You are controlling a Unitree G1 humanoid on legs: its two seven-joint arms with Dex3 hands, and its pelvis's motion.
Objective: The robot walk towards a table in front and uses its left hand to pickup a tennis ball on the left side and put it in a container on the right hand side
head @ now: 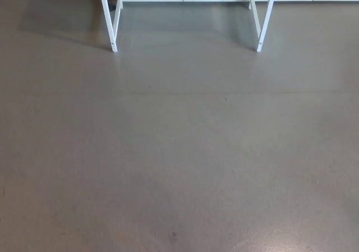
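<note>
Hands not in view; white table legs on grey floor.

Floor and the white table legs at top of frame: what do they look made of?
Floor: smooth grey, probably sealed concrete or vinyl; soft sheen, faint seam line across. Left table leg and right table leg: thin straight white bars, likely painted metal; the look alone leaves it open.

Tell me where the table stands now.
Only its white legs show, at the head view's top edge: left and right of centre, on grey floor.
</note>
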